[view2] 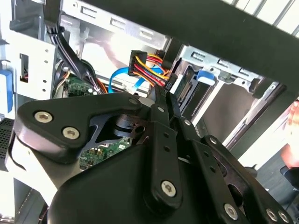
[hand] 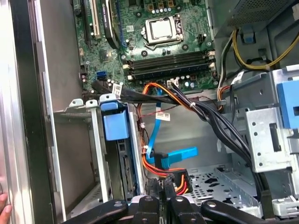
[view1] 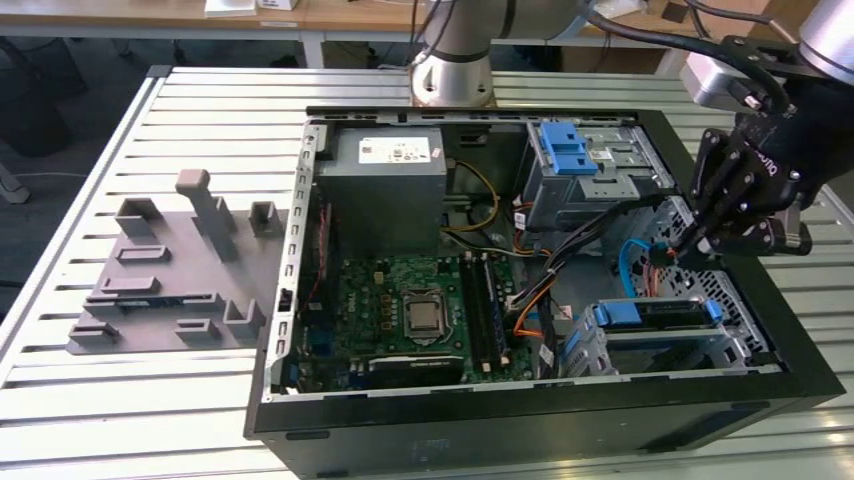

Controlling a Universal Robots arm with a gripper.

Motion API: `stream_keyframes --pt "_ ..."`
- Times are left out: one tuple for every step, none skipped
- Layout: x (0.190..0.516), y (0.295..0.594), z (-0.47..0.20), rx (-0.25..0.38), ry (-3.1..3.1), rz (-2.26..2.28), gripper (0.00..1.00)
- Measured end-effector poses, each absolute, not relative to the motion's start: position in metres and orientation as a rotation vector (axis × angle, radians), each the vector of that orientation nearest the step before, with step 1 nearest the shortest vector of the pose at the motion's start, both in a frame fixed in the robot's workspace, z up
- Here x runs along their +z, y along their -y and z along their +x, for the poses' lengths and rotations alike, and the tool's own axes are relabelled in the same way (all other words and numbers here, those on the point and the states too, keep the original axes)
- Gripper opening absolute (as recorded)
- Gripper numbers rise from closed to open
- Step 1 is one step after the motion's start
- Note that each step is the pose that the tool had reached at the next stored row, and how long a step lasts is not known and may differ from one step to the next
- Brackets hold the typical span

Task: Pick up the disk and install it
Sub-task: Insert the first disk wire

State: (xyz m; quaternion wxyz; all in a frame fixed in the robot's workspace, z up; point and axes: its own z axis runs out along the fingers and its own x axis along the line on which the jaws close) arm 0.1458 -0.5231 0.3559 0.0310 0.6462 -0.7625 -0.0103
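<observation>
With the black claw [view1: 694, 245] closed together beside the red-and-yellow power connector [view2: 147, 65], the flat silver-grey disk with blue rails [view1: 654, 312], seated in its bay, is best approached clear of cables.

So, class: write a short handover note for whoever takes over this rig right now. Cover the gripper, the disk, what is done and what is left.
Gripper: shut, tips down inside the case, at the power plug next to the cage.
Disk: in the cage on the exterior view's right, blue rail showing, not in the gripper.
Done: the disk appears picked up and slid into the cage.
Left: I cannot tell whether it is fully seated or cabled, so check both.
Caution: a person's hand is at the case edge.
</observation>
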Motion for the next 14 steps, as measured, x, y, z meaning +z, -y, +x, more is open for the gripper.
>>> stream_keyframes --pt "0.356 0.523 0.144 -0.029 2.351 1.993 0.16" --pt "0.356 0.523 0.143 -0.026 2.353 1.994 0.16" --pt "0.356 0.524 0.141 -0.023 2.354 1.995 0.16" --pt "0.356 0.525 0.14 -0.019 2.356 1.998 0.16" --pt "0.356 0.525 0.139 -0.015 2.359 2.0 0.16" --pt "0.356 0.526 0.138 -0.01 2.361 2.003 0.16" --pt "0.356 0.526 0.137 -0.005 2.363 2.007 0.16" --pt "0.356 0.527 0.137 0.0 2.365 2.01 0.16" --pt "0.356 0.528 0.136 0.005 2.367 2.014 0.16" --pt "0.356 0.528 0.135 0.009 2.368 2.017 0.16" --pt "0.356 0.528 0.134 0.014 2.369 2.021 0.16" --pt "0.355 0.529 0.133 0.017 2.37 2.025 0.16" --pt "0.355 0.529 0.132 0.02 2.369 2.029 0.16" --pt "0.355 0.53 0.132 0.021 2.365 2.034 0.16"
